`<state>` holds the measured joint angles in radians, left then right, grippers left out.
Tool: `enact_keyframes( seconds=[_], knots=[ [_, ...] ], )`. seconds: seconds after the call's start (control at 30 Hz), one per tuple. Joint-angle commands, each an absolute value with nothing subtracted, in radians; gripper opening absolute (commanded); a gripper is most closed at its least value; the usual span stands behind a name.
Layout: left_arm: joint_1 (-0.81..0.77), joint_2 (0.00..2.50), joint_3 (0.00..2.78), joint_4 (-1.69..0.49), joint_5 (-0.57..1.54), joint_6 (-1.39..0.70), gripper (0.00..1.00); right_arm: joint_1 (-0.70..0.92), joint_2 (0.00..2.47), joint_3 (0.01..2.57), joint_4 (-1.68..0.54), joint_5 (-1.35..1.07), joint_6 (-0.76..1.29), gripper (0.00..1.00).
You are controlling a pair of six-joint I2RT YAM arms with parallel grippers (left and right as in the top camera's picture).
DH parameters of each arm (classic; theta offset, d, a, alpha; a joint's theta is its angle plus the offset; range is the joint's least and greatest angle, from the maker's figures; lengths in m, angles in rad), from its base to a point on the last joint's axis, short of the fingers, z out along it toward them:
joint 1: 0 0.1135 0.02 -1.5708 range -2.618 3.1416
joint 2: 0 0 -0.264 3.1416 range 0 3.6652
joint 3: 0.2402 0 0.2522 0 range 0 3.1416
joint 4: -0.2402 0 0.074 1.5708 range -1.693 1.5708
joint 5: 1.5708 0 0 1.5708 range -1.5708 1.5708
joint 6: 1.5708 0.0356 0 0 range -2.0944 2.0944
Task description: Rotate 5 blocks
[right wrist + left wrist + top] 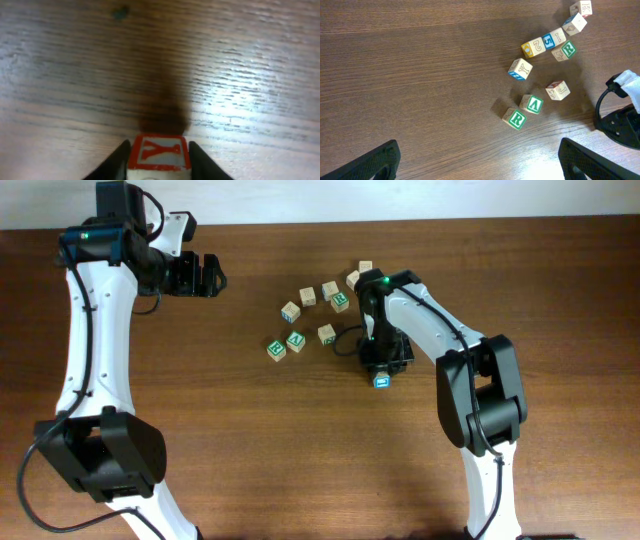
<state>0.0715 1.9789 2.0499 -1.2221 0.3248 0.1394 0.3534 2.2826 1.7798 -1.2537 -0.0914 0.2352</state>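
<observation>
Quick rundown. R arm (430, 320) reaches down to the tabletop (250, 440) just right of the pile, and the red-Y block (159, 152) sits between the R jaws. On the R wrist cam it's standing on the wood w/ a red-framed red Y facing the lens and a black jaw tight up against each side. Can't tell if they're actually squeezing it or just flanking it, tbh. From overhead its front side looks blue.

L arm (95, 320) hangs over the far left of the tabletop, well apart from everything. L jaws are spread wide w/ nothing in them. On its wrist cam the two tips sit in the bottom corners w/ bare wood between.

The other blocks (308, 296) lie loose on the tabletop, left of the R jaws and apart from them. Green R block (515, 119) and green V block (532, 104) are just beside each other at the left end of the bunch, nearly touching. A red-marked cube (556, 90) is near the V, on the R arm's side. The others string out beyond those, a few touching in a short row, incl. one w/ a blue 5 and a 2nd green R.
</observation>
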Motion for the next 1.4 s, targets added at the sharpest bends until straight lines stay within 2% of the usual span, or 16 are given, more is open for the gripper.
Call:
enact_keyframes(
  seconds=[0.0,0.17,0.3,0.47,0.77,1.1,1.37],
  knots=[
    [0.067,1.982,2.066,-1.215,0.314,0.159,0.99,0.361,2.252,1.787,-1.257,-0.093,0.243,0.40],
    [0.066,1.982,2.066,-1.200,0.314,0.159,0.99,0.360,2.252,1.897,-1.298,-0.093,0.214,0.43],
    [0.066,1.982,2.066,-1.197,0.314,0.159,0.99,0.360,2.252,2.082,-1.312,-0.093,0.187,0.47],
    [0.066,1.982,2.066,-1.197,0.315,0.159,0.99,0.373,2.252,2.186,-1.207,-0.124,0.128,0.51],
    [0.066,1.982,2.066,-1.195,0.314,0.159,0.99,0.475,2.355,2.186,-1.047,-0.099,0.101,0.54],
    [0.066,1.982,2.066,-1.198,0.314,0.159,0.99,0.509,2.492,2.186,-1.088,-0.084,0.105,0.53],
    [0.066,1.982,2.066,-1.198,0.314,0.159,0.99,0.496,2.492,2.191,-1.088,-0.085,0.111,0.53]
  ],
)
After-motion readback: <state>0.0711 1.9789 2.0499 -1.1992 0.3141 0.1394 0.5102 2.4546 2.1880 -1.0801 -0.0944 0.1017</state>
